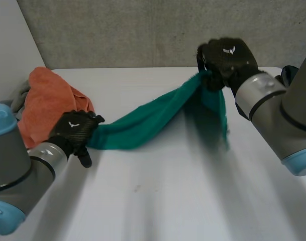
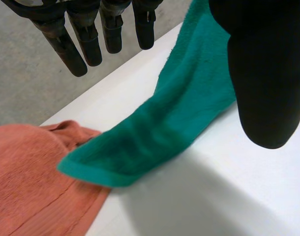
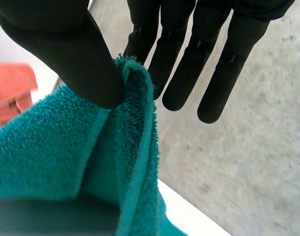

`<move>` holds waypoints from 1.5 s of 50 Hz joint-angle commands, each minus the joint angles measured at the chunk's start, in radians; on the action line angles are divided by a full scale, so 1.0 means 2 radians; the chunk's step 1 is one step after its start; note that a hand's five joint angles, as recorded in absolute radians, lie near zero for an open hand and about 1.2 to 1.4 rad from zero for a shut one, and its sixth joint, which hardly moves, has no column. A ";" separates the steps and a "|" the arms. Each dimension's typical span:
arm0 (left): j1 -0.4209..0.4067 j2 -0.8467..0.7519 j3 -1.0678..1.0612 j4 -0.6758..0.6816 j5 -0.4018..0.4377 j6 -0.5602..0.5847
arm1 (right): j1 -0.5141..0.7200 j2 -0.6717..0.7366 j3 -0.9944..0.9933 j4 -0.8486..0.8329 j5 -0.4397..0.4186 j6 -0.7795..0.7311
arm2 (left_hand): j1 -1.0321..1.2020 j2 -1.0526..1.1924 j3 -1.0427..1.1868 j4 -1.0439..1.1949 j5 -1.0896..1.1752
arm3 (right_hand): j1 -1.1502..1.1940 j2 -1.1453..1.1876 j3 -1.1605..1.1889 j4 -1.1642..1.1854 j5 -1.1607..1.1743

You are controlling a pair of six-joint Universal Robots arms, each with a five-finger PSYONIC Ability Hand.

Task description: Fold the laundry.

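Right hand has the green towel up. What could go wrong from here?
1. The right hand pinches the green towel only at its edge; it could slip out.
2. The towel's low end overlaps the orange cloth by the open left hand; a grasp there might catch both.

The head view is lit brightly and evenly, and the white table (image 1: 158,211) is rendered pale. A dense shadow is cast by the raised end of the green towel (image 1: 153,118) onto the table right of centre. It falls toward the lower edge, so light is received from above and behind. In the left wrist view a soft grey shadow is thrown beneath the towel's low end. In the right wrist view its underside is left dark.
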 commanded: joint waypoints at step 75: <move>-0.105 -0.102 0.269 -0.153 -0.132 -0.009 | 0.121 0.183 -0.073 -0.085 0.162 -0.101 | 0.030 0.032 0.027 0.036 0.028 | 0.135 0.107 0.103 0.100 0.110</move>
